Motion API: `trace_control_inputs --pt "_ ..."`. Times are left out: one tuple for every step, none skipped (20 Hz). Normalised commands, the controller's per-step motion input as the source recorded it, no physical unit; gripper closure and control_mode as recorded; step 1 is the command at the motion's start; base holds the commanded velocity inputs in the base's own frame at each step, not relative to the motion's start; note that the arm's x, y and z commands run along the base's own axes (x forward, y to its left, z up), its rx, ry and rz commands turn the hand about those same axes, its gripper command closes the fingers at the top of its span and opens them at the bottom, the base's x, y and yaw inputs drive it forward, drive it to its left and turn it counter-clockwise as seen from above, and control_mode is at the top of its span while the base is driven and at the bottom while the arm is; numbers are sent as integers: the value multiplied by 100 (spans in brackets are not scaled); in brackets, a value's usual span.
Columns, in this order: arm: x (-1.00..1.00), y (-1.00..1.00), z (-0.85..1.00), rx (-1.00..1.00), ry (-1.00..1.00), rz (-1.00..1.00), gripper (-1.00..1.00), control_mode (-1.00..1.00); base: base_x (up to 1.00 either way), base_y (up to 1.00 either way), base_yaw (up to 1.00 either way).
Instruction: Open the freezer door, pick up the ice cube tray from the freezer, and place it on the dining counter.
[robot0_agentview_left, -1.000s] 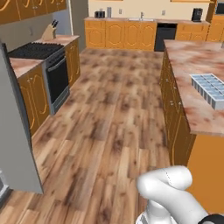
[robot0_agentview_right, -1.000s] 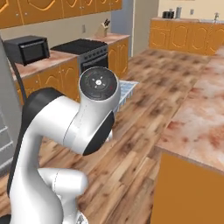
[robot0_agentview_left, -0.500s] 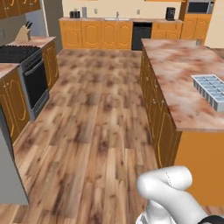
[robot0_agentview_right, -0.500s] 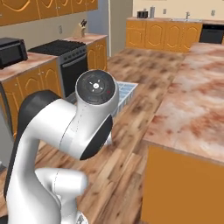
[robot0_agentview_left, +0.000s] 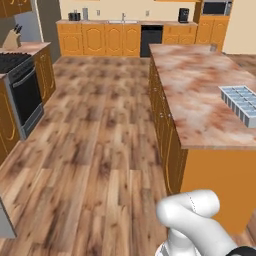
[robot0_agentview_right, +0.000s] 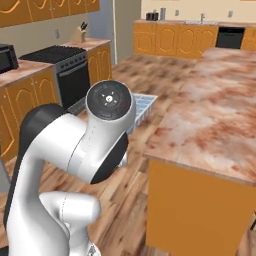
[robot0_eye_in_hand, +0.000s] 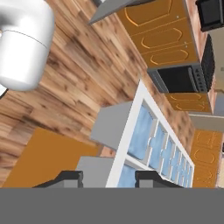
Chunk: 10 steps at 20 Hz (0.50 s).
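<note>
The pale blue ice cube tray (robot0_eye_in_hand: 153, 140) runs up and to the right from my gripper (robot0_eye_in_hand: 109, 179), which is shut on its white rim; the dark fingertips (robot0_eye_in_hand: 151, 177) flank that rim. In the right base view the tray (robot0_agentview_right: 142, 107) peeks out behind the arm's round joint, above the floor just left of the dining counter (robot0_agentview_right: 220, 110). The left base view has the tray (robot0_agentview_left: 241, 104) at the right edge, in line with the marbled dining counter (robot0_agentview_left: 195, 95). A grey sliver of the freezer (robot0_agentview_left: 4, 222) stays at the lower left.
A black stove (robot0_agentview_left: 20, 85) and orange cabinets line the left wall, with a knife block (robot0_agentview_left: 12, 37) beside them. More orange cabinets (robot0_agentview_left: 105, 37) and a dark dishwasher (robot0_agentview_left: 151, 40) stand along the back wall. Wide wooden floor (robot0_agentview_left: 100, 140) lies between stove and island.
The whole picture has swung: the base has turned away from the freezer, and the dining counter now sits nearer and more central. The tray stays in the gripper.
</note>
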Motion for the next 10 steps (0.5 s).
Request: trace_control_inputs --pt "0 0 0 0 0 0 100 100 0 -44 -11" --pt "0 0 0 0 0 0 100 100 0 -45 -10" --pt "0 0 0 0 0 0 100 100 0 -48 -10" --pt "0 0 0 0 0 0 100 100 0 -47 -10" --pt "0 0 0 0 0 0 100 100 0 -44 -9" --pt "0 0 0 0 0 0 100 100 0 -49 -9" --pt "0 0 0 0 0 0 100 100 0 -51 -9" --pt "0 0 0 0 0 0 100 100 0 -54 -9" --pt "0 0 0 0 0 0 100 100 0 -54 -9" --pt "0 0 0 0 0 0 100 100 0 -54 -9"
